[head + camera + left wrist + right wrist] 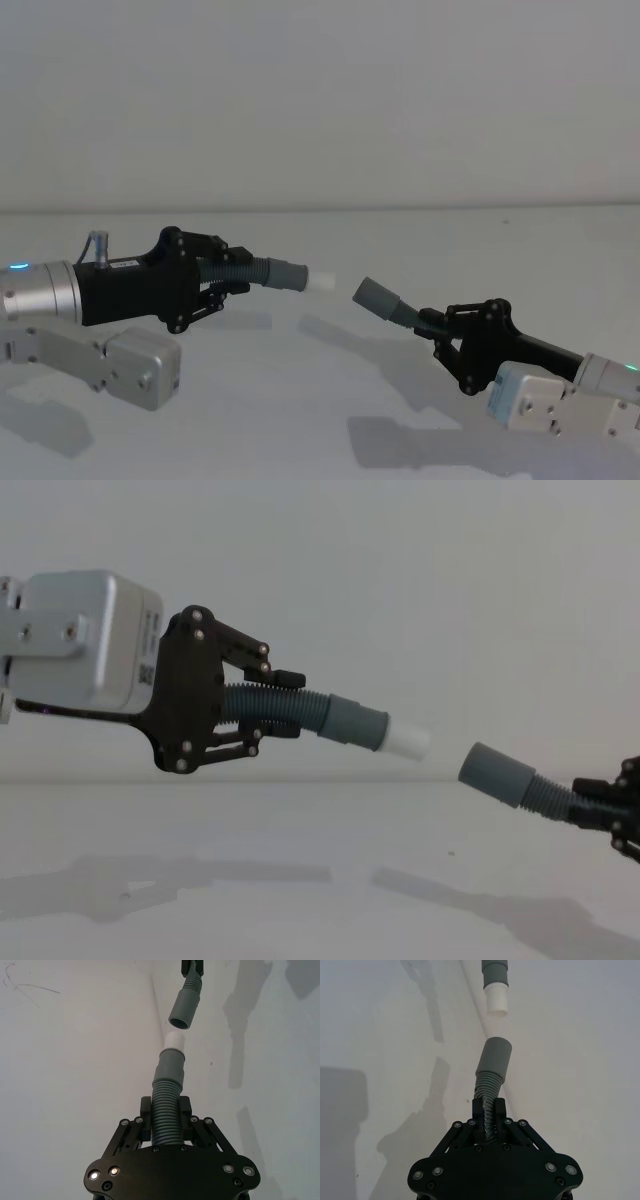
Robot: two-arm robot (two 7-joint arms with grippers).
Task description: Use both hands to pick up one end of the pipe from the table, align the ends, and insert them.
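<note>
Above table (300,420), we have both pieces lifted; left gripper (232,270) clamped on tipped hose (262,270); right gripper (440,325) clamped on plain hose (410,314); white tip (320,280) faces cuff (378,295), gap between; insertion not yet done.

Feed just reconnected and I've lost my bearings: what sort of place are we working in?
Probably a bare robot test bench: a plain white table, a blank wall behind, and the left gripper and right gripper, jaws shut on hose pieces.
</note>
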